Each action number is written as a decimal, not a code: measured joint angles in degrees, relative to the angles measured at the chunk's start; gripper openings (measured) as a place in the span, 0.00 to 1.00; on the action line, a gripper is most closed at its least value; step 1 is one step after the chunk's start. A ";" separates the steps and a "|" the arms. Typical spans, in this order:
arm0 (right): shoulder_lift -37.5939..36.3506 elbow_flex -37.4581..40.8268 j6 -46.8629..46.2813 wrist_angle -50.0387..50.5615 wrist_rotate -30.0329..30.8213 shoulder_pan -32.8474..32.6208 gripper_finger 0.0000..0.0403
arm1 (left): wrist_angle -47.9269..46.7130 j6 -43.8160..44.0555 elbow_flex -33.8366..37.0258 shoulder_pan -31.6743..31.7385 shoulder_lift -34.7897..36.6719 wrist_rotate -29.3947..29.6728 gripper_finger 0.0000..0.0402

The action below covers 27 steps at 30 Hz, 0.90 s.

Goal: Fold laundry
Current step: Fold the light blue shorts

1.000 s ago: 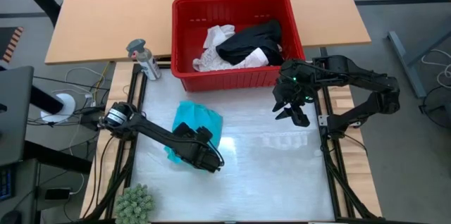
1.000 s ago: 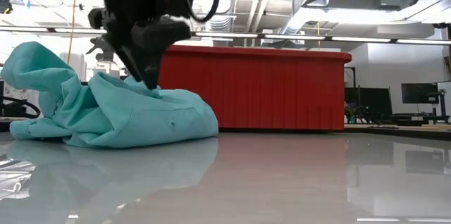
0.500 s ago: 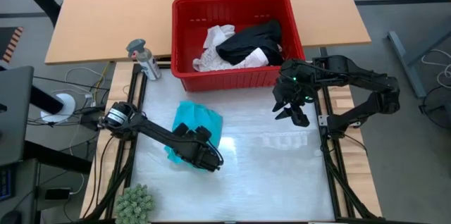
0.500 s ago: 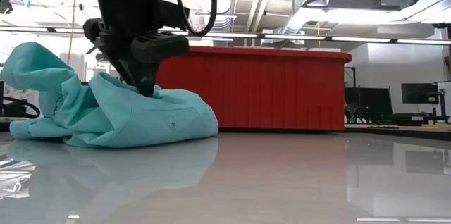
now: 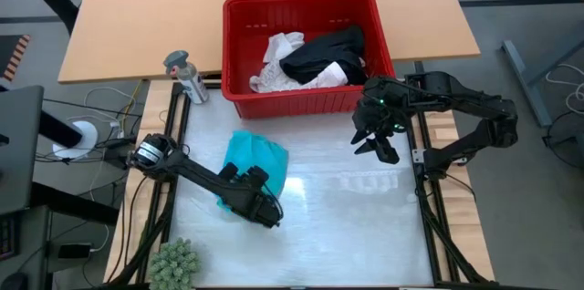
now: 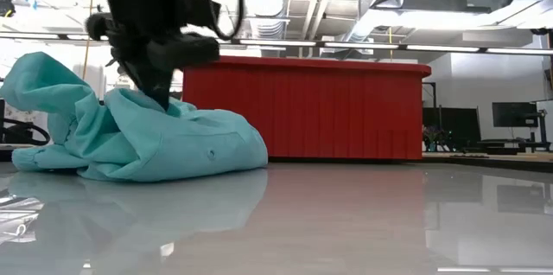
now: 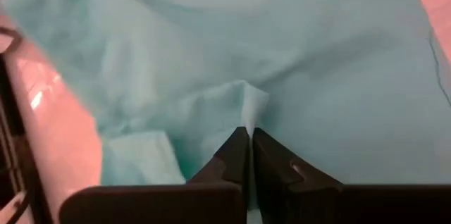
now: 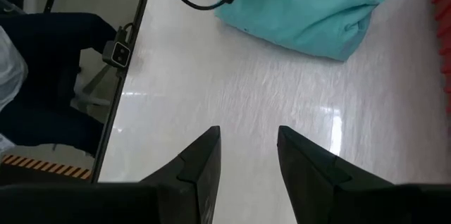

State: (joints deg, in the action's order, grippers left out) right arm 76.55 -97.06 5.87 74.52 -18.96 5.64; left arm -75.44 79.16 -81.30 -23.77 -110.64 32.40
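**Thin pinch on the teal garment may slip**

The left gripper (image 7: 248, 134) has its fingers pressed fully together on a small ridge of the teal garment (image 5: 255, 158), which lies crumpled on the surface (image 5: 347, 226) at about 9 o'clock from centre. So little cloth sits between the tips that a lift could pull the fold free, or raise one layer and leave the rest bunched. The right gripper (image 8: 248, 139) hangs at about 2 o'clock near the red basket (image 5: 301, 103), fingers partly apart and holding nothing; with no second hold, the garment may drag rather than spread. The black and white laundry (image 5: 315, 57) is in the basket.
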 joint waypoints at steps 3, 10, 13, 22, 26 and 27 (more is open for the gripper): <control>0.00 0.00 0.15 -0.22 0.02 0.01 0.41 | -4.30 4.88 -0.75 -2.38 0.01 0.77 0.00; 0.46 2.86 0.13 -7.07 -0.02 -0.03 0.41 | -11.85 15.14 -2.34 -7.17 0.08 1.23 0.00; 0.57 7.80 -0.13 -14.38 -0.06 -0.06 0.41 | -13.12 18.45 -2.32 -8.93 0.08 1.29 0.00; 0.68 34.44 -4.96 -62.36 -0.76 -0.68 0.41 | -13.77 23.48 -2.32 -12.39 0.08 1.07 0.00; 0.85 44.78 -7.10 -87.10 -0.50 -2.59 0.41 | -14.56 25.32 -2.32 -13.47 0.08 1.38 0.00; 1.61 46.76 -7.76 -93.50 -0.36 -3.21 0.41 | -14.64 25.68 -2.30 -13.70 0.08 1.38 0.00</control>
State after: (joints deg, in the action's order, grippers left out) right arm 78.16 -50.29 -1.89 -18.98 -19.32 2.43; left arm -90.08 104.84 -83.60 -37.47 -110.56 33.78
